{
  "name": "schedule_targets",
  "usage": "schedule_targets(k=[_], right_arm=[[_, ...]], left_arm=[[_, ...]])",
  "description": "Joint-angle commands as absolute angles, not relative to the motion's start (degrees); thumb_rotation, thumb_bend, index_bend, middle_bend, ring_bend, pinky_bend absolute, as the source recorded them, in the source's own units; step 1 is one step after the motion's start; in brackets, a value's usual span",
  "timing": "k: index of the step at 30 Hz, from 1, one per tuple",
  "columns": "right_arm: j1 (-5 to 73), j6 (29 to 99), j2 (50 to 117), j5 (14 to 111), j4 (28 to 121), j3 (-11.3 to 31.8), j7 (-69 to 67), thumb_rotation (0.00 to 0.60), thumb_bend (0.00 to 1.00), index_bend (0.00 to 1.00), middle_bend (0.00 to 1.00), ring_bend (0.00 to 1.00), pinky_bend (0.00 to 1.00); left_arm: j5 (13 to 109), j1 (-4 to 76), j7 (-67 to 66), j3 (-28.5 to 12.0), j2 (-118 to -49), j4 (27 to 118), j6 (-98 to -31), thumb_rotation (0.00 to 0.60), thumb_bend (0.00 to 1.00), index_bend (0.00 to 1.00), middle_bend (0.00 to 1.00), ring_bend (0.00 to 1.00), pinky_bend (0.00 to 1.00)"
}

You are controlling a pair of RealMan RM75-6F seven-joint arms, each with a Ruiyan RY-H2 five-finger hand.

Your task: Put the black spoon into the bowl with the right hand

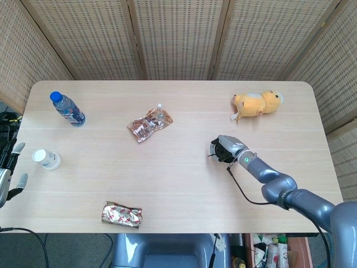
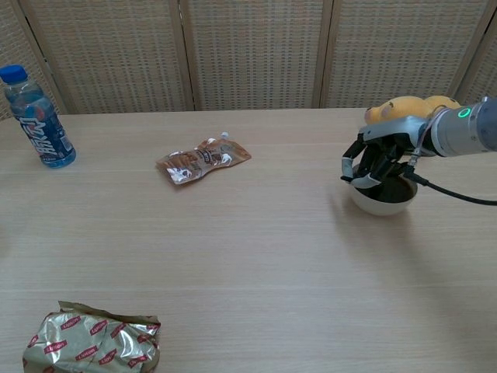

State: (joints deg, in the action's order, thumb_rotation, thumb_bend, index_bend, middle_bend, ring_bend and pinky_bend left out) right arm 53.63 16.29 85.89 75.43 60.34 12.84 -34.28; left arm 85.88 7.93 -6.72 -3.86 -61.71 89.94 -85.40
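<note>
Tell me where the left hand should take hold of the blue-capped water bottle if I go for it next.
Grip the water bottle around its middle, on the label below the blue cap. In the chest view it stands upright near the table's far left edge, so the left hand would probably do best coming in level from the near side, fingers wrapping the round body.

"Lipton" is printed repeatedly in red on the crumpled foil packet (image 2: 92, 346) near the table's front left corner. Markings on the blue bottle label (image 2: 40, 129) and the brown pouch (image 2: 203, 160) cannot be read.
</note>
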Motion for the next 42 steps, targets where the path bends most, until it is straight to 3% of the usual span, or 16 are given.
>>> schedule_targets(k=[1,17,19,24,32,42], right_arm=[[53.16,16.37,85.38,75.55,60.61,12.34,-34.24,0.600,0.81,0.72,0.94,0.96,1.00],[54.77,15.29,87.69,75.62,55.76,12.58,-33.96,0.600,0.80,0.72,0.94,0.96,1.00],[54.75,15.64,87.79,75.88,55.94,12.52,-33.83,0.600,0.77,0.69,0.94,0.96,1.00],[54.55,16.63,87.53,76.46,56.59,12.21,-33.29,0.600,0.53,0.56,0.94,0.96,1.00],[54.29,17.62,86.50,76.10,58.08,11.90,-32.08,0.600,0.18,0.48,0.94,0.96,1.00],[52.98,21.56,83.57,73.41,62.09,13.30,-30.44,0.600,0.14,0.47,0.88,0.96,1.00]], left_arm=[[85.92,7.97,-6.74,-3.85,-61.76,89.92,-85.37,0.600,0.44,0.00,0.00,0.00,0.00],[85.53,7.32,-7.66,-3.76,-61.26,90.94,-86.02,0.600,0.44,0.00,0.00,0.00,0.00],[85.48,7.29,-7.60,-3.77,-61.23,90.91,-86.02,0.600,0.44,0.00,0.00,0.00,0.00],[85.55,7.22,-7.25,-3.75,-61.26,90.64,-86.07,0.600,0.44,0.00,0.00,0.00,0.00],[85.80,7.14,-6.62,-3.71,-61.56,90.21,-86.28,0.600,0.44,0.00,0.00,0.00,0.00],[85.75,6.67,-6.15,-3.80,-61.44,89.89,-86.97,0.600,0.44,0.00,0.00,0.00,0.00]])
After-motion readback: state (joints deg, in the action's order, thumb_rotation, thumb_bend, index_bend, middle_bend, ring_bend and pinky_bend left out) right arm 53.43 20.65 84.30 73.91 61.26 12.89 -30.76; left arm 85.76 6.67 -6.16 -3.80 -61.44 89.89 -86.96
